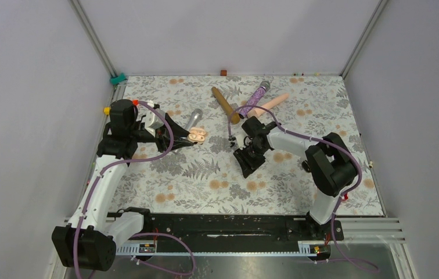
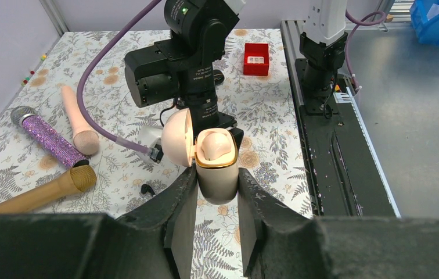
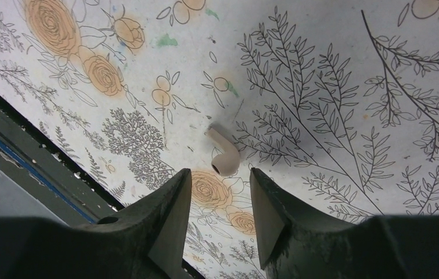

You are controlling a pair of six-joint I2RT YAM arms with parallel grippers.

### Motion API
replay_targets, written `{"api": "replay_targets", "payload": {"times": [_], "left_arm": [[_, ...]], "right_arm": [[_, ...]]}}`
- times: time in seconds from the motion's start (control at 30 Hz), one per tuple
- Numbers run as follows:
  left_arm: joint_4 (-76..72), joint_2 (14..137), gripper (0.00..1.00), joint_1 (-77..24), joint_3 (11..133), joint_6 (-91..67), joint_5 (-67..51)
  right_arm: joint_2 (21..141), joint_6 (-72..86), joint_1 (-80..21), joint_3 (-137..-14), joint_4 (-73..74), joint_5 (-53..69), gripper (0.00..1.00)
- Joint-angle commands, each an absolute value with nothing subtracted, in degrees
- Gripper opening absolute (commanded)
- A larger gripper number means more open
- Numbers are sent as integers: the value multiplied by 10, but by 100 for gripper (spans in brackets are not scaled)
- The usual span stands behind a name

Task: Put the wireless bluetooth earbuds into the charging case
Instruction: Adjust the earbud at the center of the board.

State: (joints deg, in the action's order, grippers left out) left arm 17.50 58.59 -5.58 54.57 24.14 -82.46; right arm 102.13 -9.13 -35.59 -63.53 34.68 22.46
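- Hovering low over the floral mat (image 3: 321,87), the right gripper (image 3: 219,177) has its fingers partly apart. The gap is narrow but wider than the earbud, and nothing is held.
- Just past those fingertips, on the line of the gap, a pale cream earbud (image 3: 223,154) lies flat on the mat and untouched.
- Its rounded head is the end nearest the fingers. The stem points away from them, leaning a little toward the finger on the left of the wrist view.
- So the long axis runs nearly along the fingers' reach, not across the gap. I judge a short advance forward and down would let the jaws close across its slim width.
- Of the two arms the right is the nearer — and the free one.
- Farther off, to the side of the right fingers and apart from the earbud, the left gripper (image 2: 217,195) is clamped on the charging case (image 2: 216,174). It holds the case upright, mouth up, with the lid (image 2: 176,138) swung open.
- Whether a well inside is already filled, I cannot tell.
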Motion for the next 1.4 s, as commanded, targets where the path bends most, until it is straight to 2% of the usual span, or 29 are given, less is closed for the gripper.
{"api": "replay_targets", "payload": {"times": [0.0, 0.57, 0.83, 1.0, 1.2, 1.37], "left_arm": [[155, 584, 0, -58, 545, 252, -828], [155, 579, 0, -58, 543, 255, -824], [155, 582, 0, -58, 542, 256, -826], [155, 583, 0, -59, 541, 256, -826], [156, 587, 0, -67, 543, 255, -814], [155, 585, 0, -70, 545, 254, -811]], "right_arm": [[1044, -93, -356, -663, 380, 209, 48], [1070, -94, -364, -681, 382, 223, 40], [1033, -99, -363, -670, 366, 217, 25], [981, -111, -363, -671, 356, 191, 23], [934, -196, -364, -675, 342, 87, 23], [978, -339, -365, -724, 400, 77, 24]]}}
